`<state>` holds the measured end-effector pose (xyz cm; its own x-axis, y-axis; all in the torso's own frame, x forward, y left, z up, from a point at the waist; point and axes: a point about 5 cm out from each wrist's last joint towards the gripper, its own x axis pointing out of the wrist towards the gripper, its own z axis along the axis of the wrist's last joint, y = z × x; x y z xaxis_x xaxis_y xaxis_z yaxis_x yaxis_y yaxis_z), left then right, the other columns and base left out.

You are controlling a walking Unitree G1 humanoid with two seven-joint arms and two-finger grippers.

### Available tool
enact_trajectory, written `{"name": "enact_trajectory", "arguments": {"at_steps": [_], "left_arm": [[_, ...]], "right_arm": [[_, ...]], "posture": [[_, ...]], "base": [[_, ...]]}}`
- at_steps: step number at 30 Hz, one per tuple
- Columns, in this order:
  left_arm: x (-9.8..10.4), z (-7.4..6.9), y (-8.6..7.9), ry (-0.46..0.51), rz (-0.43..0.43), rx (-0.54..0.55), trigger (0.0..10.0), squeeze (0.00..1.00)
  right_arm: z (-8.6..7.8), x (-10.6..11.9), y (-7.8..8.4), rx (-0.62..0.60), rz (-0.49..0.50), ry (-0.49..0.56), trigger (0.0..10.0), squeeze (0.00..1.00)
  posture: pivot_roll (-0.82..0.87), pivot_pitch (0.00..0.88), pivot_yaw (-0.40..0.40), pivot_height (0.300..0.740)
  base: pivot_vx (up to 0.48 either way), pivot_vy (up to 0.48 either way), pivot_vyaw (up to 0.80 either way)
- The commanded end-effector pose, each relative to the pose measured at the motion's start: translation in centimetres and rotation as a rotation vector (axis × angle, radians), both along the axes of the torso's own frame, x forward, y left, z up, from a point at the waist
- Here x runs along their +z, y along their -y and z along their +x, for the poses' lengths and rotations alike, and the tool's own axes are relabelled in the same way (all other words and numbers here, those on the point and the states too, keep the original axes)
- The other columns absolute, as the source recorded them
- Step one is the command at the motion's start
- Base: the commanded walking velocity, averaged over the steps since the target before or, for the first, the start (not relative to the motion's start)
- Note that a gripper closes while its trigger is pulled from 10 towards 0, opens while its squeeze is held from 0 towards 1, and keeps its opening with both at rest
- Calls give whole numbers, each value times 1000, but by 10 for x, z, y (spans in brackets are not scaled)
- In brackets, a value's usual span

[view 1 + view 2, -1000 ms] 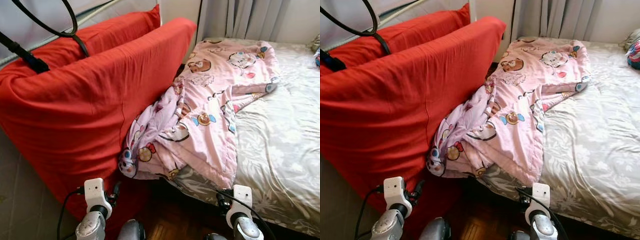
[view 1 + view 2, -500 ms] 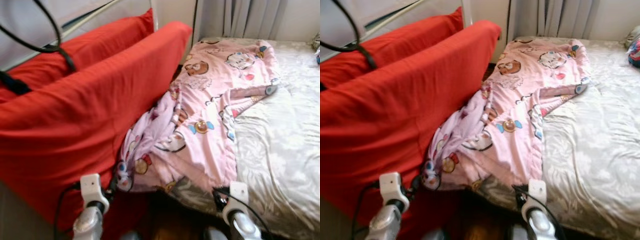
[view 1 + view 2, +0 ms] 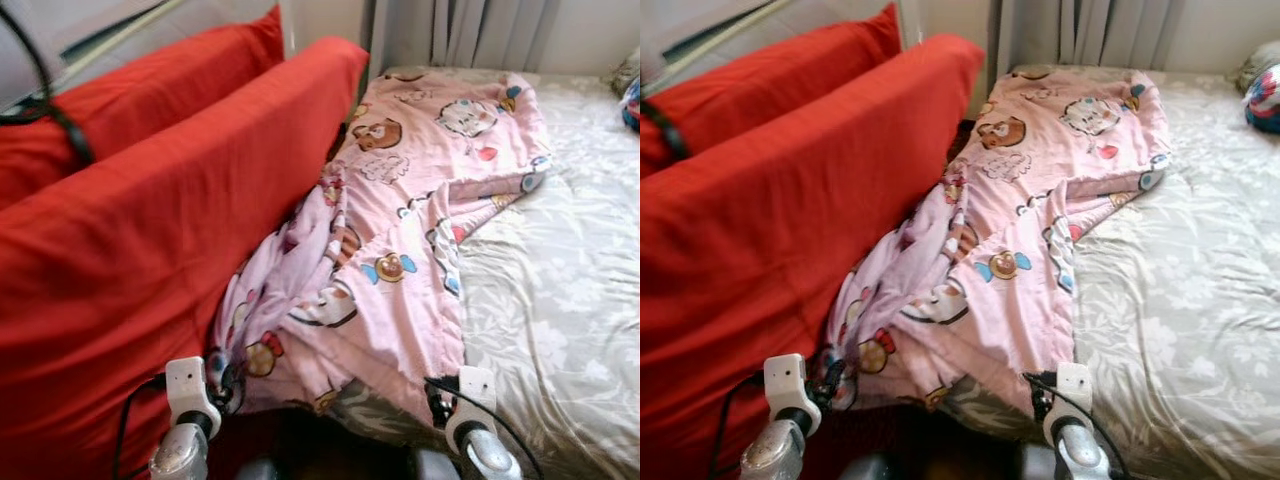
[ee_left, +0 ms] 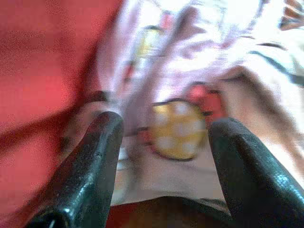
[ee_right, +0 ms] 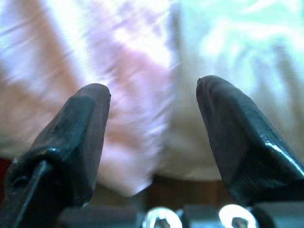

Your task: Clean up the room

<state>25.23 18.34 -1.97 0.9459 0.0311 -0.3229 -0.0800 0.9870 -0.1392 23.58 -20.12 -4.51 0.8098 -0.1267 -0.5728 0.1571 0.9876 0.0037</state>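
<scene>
pink blanket [image 3: 400,230] rumpled on bed [image 3: 560,300] (by red cushion [image 3: 150,230]) | left gripper [image 4: 164,137] fingers apart | right gripper [image 5: 152,128] fingers apart

Lots of fabric here. The pink blanket [image 3: 400,230] is soft, thin cloth, matt, rumpled, printed with cartoon animals. The bed sheet [image 3: 560,300] on the right looks like smooth cloth with a faint sheen and a pale floral pattern. The red cushions [image 3: 150,220] on the left are covered in plain matt cloth, lightly creased. Both gripper fingers [image 4: 90,166] are glossy black, plastic-looking, and the arms [image 3: 180,455] are brushed silver metal.
</scene>
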Motion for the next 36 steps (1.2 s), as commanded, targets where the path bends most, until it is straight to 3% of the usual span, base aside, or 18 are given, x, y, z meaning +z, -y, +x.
{"name": "enact_trajectory", "arguments": {"at_steps": [1, 8, 9, 11, 12, 21, 22, 23, 24, 36], "left_arm": [[-2, -6, -13, -8, 33, 25, 10000, 0], [1, -7, -12, 22, 42, 22, 10000, 0], [1, -7, -11, 24, 42, 21, 10000, 0], [1, -7, -11, 27, 43, 21, 10000, 0], [3, -6, -11, 37, 45, 18, 10000, 0], [10, -8, -10, 89, 77, -19, 10000, 0], [11, -8, -10, 96, 81, -23, 10000, 0], [11, -8, -10, 100, 83, -24, 10000, 0], [13, -8, -11, 109, 86, -24, 10000, 0], [15, -18, -19, 112, 115, -32, 10000, 0]], "right_arm": [[-2, -4, -11, 33, 28, -22, 10000, 0], [1, -3, -15, 67, 35, -27, 10000, 0], [1, -3, -16, 71, 37, -26, 10000, 933], [2, -2, -16, 75, 43, -24, 10000, 933], [5, 0, -18, 81, 58, -13, 10000, 1000], [20, 9, -17, 60, -11, -15, 10000, 1000], [22, 10, -19, 66, -1, -13, 10000, 855], [22, 10, -20, 71, -1, -13, 10000, 855], [22, 10, -21, 78, 0, -13, 10000, 0], [31, 16, -21, 98, -20, -15, 10000, 0]], "posture": [[-12, 113, 46, 631], [13, 165, 43, 631], [13, 165, 43, 631], [18, 170, 43, 631], [26, 186, 49, 631], [56, 229, 72, 631], [60, 238, 73, 631], [63, 243, 75, 631], [70, 248, 77, 631], [95, 274, 102, 631]], "base": [[0, 0, 0], [0, 0, 0], [0, 0, 0], [0, 0, 0], [0, 0, 0], [0, 0, 0], [0, 0, 0], [0, 0, 0], [0, 0, 0], [0, 0, 0]]}}
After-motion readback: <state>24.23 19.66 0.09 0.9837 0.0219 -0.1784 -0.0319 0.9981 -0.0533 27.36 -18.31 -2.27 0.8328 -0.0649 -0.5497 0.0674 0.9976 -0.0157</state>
